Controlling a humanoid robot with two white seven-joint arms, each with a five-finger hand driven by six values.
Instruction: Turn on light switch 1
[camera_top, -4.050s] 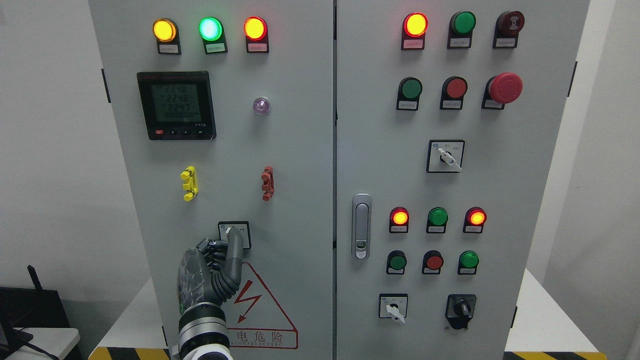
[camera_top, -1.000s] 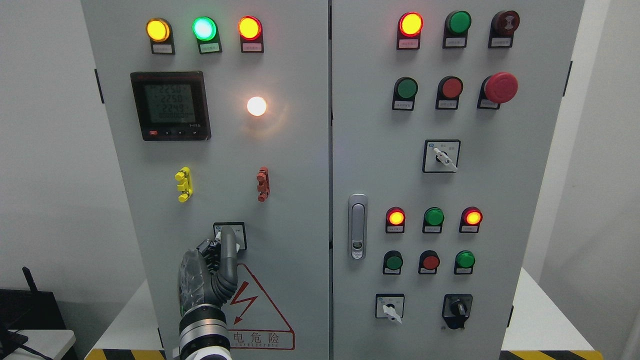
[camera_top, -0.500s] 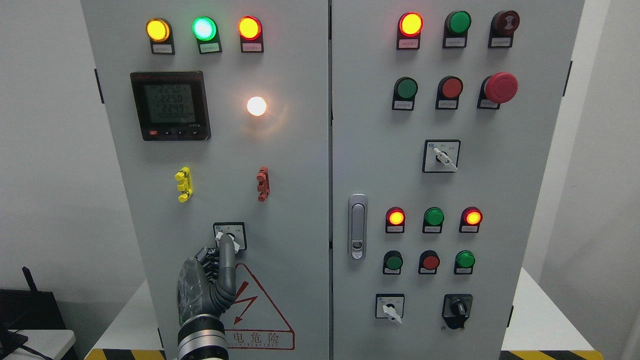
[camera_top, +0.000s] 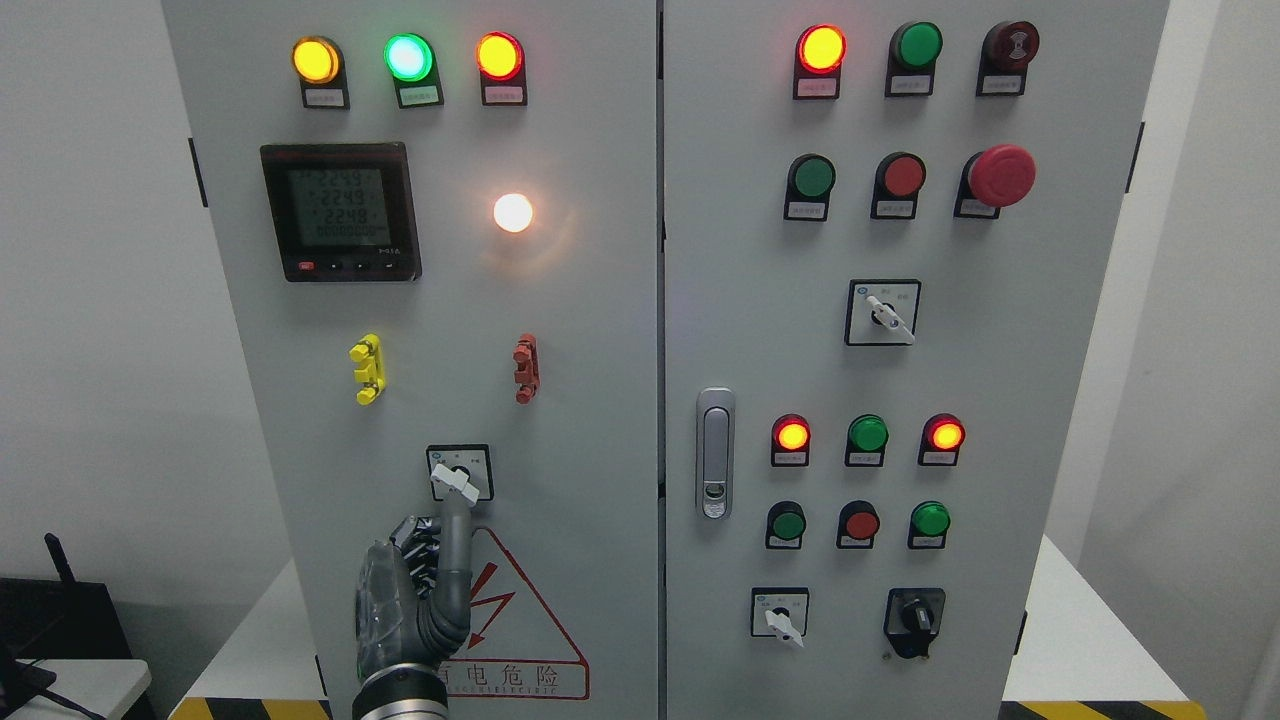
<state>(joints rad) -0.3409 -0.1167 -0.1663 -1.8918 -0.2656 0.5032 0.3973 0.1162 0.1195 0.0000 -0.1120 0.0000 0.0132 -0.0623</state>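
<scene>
Most of the frame is filled by a grey two-door electrical cabinet (camera_top: 600, 330), seen standing against a plain white wall (camera_top: 90, 300). White table surfaces (camera_top: 1090, 640) are seen at its lower right and lower left, with yellow-and-black hazard striping (camera_top: 250, 708) along the bottom edge. A dark device with an antenna (camera_top: 60, 600) is placed at the far lower left.

On the left door, a digital meter (camera_top: 341, 211) is mounted at upper left, and a lit white lamp (camera_top: 513, 212) is seen just to its right. Three lit indicators are arranged along the top. A red-bordered warning triangle (camera_top: 510, 620) is printed at the lower middle.

Light switch 1 (camera_top: 459, 473), a small rotary selector with a white lever, is located low on the left door, just above that triangle. The left hand (camera_top: 415, 590) is raised directly beneath it, one finger (camera_top: 456, 540) extended upward with its tip just below the lever; contact cannot be told. The other fingers are curled and nothing is held.
</scene>
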